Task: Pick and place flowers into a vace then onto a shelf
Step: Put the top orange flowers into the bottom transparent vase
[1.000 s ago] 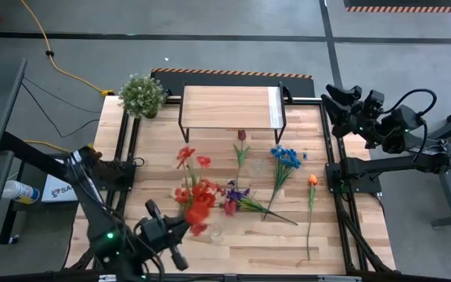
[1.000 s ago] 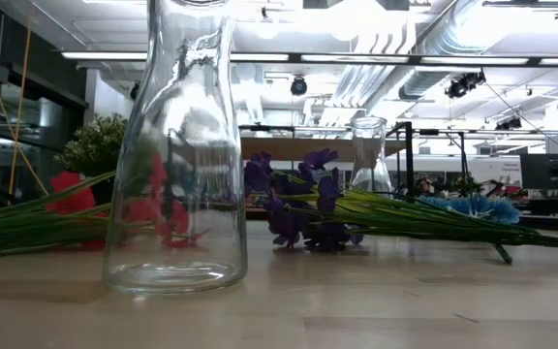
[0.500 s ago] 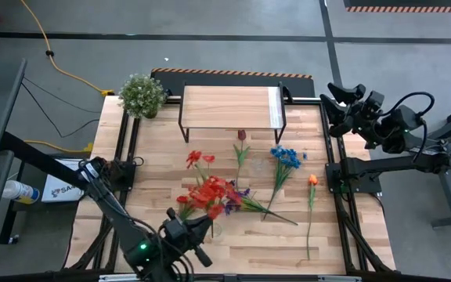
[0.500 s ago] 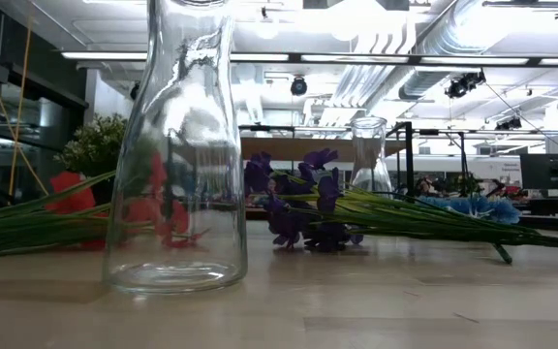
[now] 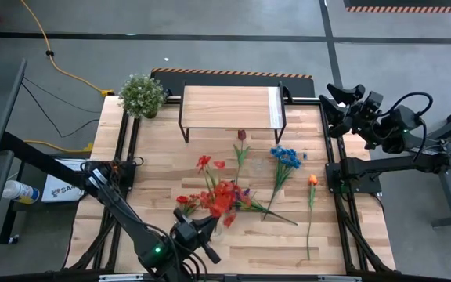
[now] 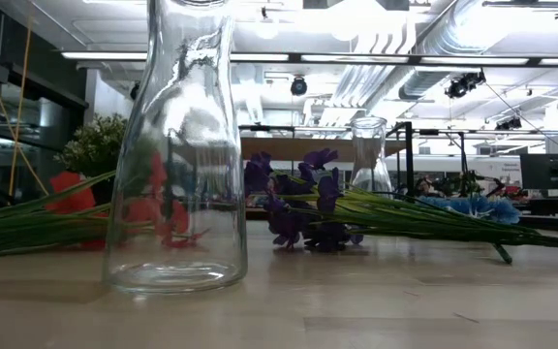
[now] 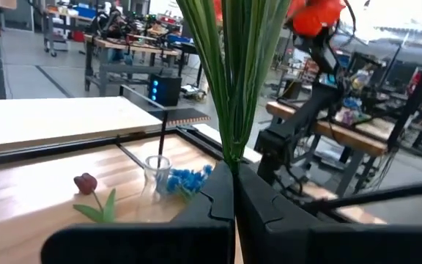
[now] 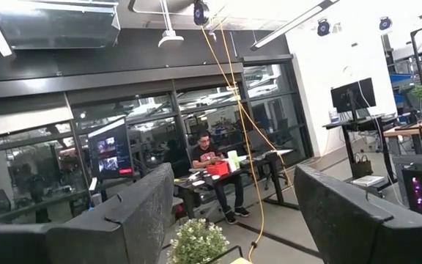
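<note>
The task is barely begun: the left tool (image 7: 233,192) is clamped on the green stems of the red flowers (image 5: 219,196), lifted just beside the near vase (image 6: 176,145), which stands empty. The shelf (image 5: 232,107), beyond that vase, holds nothing (purple (image 5: 239,193), blue (image 5: 286,157), maroon (image 5: 241,135) and orange (image 5: 312,180) blooms lie on the table (image 5: 155,176)). The right tool (image 8: 229,213) waits gaping, far from the vase. Seen from above, the clear glass is hard to make out.

- Grey concrete floor (image 5: 233,55) surrounds the wood-plank table (image 5: 163,168).
- A yellow cable (image 5: 61,69) snakes across that floor beyond the table.
- Behind the table, ceiling light strips (image 6: 289,60), silver ducts (image 6: 424,48).
- A seated person (image 8: 209,172) at a desk (image 8: 229,174) before dark glass windows (image 8: 35,161).
</note>
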